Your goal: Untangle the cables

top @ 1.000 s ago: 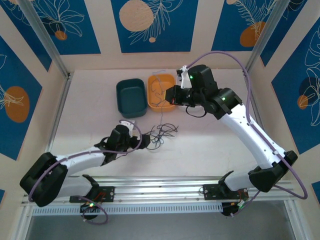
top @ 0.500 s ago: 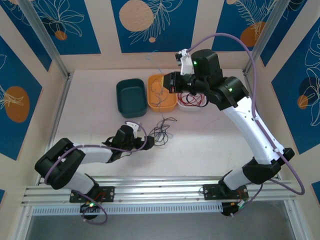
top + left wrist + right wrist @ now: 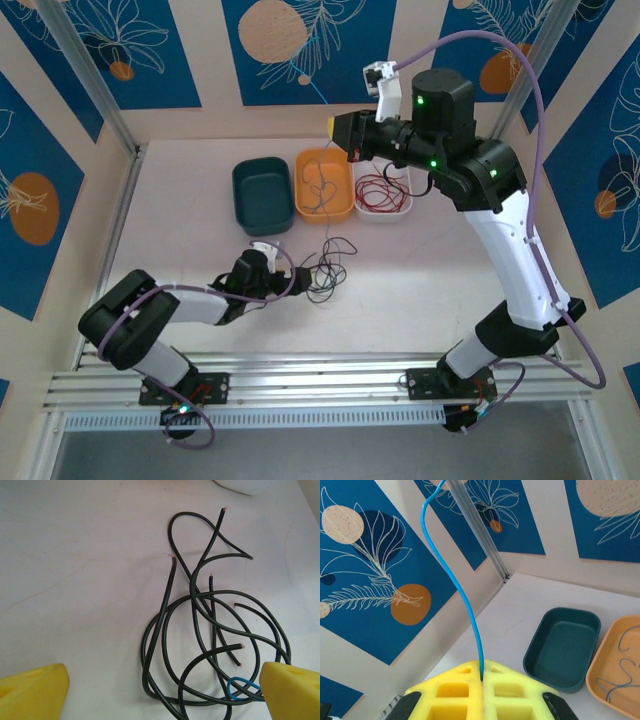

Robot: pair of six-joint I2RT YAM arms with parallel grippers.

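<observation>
A tangle of black cables (image 3: 326, 268) lies on the white table in front of the trays. My left gripper (image 3: 291, 283) rests low at its left edge, open. In the left wrist view the black loops (image 3: 210, 630) sit between and beyond the two yellow fingertips (image 3: 35, 692), with a short blue cable loop (image 3: 241, 686) by the right fingertip; nothing is held. My right gripper (image 3: 341, 128) is raised high above the orange tray, shut on a thin blue cable (image 3: 454, 577) that stands up out of its closed yellow pads (image 3: 455, 690).
Three trays stand in a row at the back: a teal tray (image 3: 262, 195) with nothing in it, an orange tray (image 3: 325, 185) holding thin grey-blue cables, and a white tray (image 3: 385, 195) holding red cables. Metal frame posts and patterned walls close in the table.
My right arm has risen from over the orange tray and swung up and back, still shut on the blue cable. The left gripper has edged right to the black tangle.
</observation>
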